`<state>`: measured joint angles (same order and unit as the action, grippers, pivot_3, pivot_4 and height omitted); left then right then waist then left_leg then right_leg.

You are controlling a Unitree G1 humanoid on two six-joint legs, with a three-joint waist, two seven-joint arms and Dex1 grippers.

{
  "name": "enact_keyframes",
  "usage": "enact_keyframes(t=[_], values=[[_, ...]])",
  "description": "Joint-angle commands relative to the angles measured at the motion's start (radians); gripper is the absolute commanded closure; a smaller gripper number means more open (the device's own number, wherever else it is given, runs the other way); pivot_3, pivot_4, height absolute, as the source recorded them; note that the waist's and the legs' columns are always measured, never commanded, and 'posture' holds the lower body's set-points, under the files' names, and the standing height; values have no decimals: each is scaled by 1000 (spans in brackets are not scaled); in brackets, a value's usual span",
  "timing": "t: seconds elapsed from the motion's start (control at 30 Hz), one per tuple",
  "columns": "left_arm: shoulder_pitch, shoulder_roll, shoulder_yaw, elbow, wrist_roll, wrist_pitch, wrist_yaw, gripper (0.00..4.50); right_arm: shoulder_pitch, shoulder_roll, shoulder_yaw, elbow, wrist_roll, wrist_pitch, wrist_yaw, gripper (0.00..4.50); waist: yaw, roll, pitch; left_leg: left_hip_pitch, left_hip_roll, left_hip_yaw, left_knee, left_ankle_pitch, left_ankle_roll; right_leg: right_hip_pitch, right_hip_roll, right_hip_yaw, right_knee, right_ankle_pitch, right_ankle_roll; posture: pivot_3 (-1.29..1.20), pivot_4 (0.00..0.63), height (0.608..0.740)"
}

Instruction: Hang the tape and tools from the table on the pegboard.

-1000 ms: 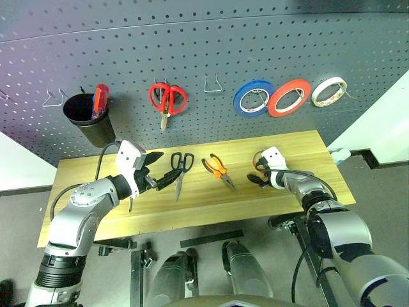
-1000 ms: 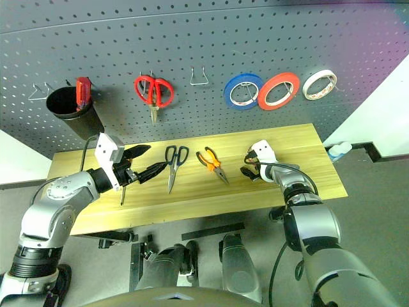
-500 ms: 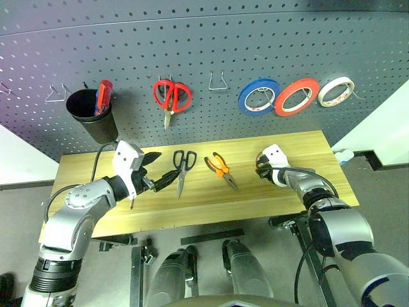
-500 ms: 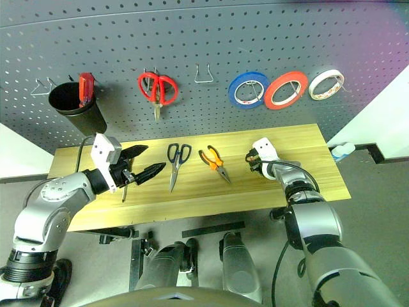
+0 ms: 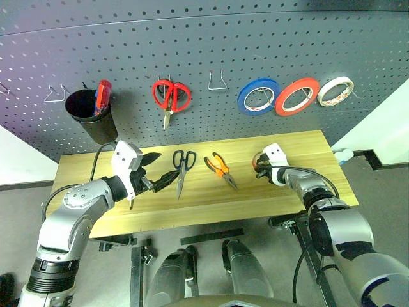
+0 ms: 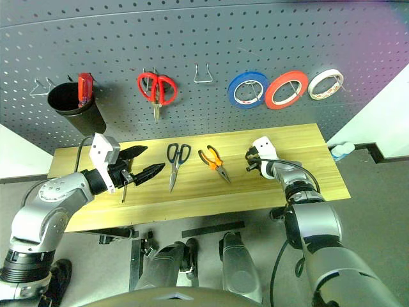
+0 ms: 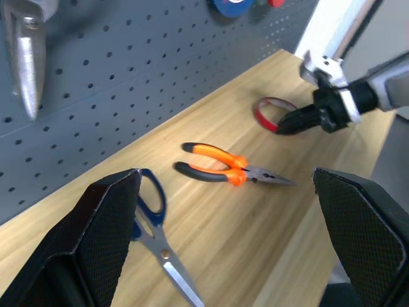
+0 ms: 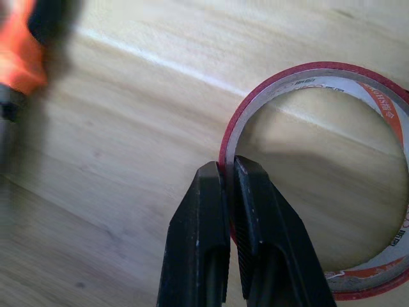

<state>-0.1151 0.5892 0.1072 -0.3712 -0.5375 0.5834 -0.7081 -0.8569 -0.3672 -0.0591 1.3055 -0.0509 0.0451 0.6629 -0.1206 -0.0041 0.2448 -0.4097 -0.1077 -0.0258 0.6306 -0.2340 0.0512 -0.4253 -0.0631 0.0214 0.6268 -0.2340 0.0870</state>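
Most of the upper frame is the dark grey pegboard (image 5: 204, 70), carrying a black cup (image 5: 91, 116) at upper left, red-handled scissors (image 5: 170, 97) beside it, then a blue roll (image 5: 257, 97), a red-orange roll (image 5: 296, 96) and a white roll (image 5: 335, 91) toward the upper right. Below it, across the middle of the frame, runs the light wooden table (image 5: 192, 198). At its left stands the left gripper (image 5: 157, 171), hovering above the wood with its two black fingers spread wide and nothing between them. Centre frame lie the dark-handled scissors (image 5: 181, 167), and just right of them the pliers (image 5: 219, 169) with orange-and-black handles; the two lie apart. A slim screwdriver (image 6: 124, 190) lies partly hidden beneath the left gripper. Right of centre, the right gripper (image 8: 223, 176) is clenched on the rim of the tape (image 8: 319, 179), one finger inside the ring and one outside, while the roll lies on the tabletop
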Motion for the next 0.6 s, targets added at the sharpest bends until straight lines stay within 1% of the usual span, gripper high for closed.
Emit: enact_keyframes(t=[0.03,0.13,0.2,0.4,0.53,0.6], values=[[13,32,44,-52,-36,-15,-45,0,12,-3,-68,-58,84,-40,74,4473,0,0,0,0,0,0,0,0,0,0,0,0,0,0,0,-151,210,740],[6,48,53,-50,-48,-32,-75,0,28,-5,-129,-86,157,-52,150,4473,-1,0,-1,0,0,0,0,0,-1,0,0,0,0,0,0,-169,183,740],[-3,48,56,-52,-62,-32,-83,0,38,-8,-145,-99,176,-67,176,4473,-1,0,-2,0,0,0,0,0,-1,0,0,0,0,0,0,-171,180,740],[-31,76,73,-36,-82,-50,-133,0,86,-34,-252,-186,312,-110,275,4473,-4,1,-5,0,0,0,0,1,-2,0,1,-1,1,0,0,-212,137,740],[-52,77,66,-9,-69,-68,-151,0,131,-45,-273,-250,355,-114,336,4473,-9,1,-11,0,0,1,1,1,-2,0,1,-1,2,0,0,-231,118,740],[-68,69,59,13,-60,-81,-154,0,151,-51,-259,-260,345,-110,340,4473,-10,2,-18,0,0,1,1,1,-2,0,1,-1,2,0,0,-237,110,740]])
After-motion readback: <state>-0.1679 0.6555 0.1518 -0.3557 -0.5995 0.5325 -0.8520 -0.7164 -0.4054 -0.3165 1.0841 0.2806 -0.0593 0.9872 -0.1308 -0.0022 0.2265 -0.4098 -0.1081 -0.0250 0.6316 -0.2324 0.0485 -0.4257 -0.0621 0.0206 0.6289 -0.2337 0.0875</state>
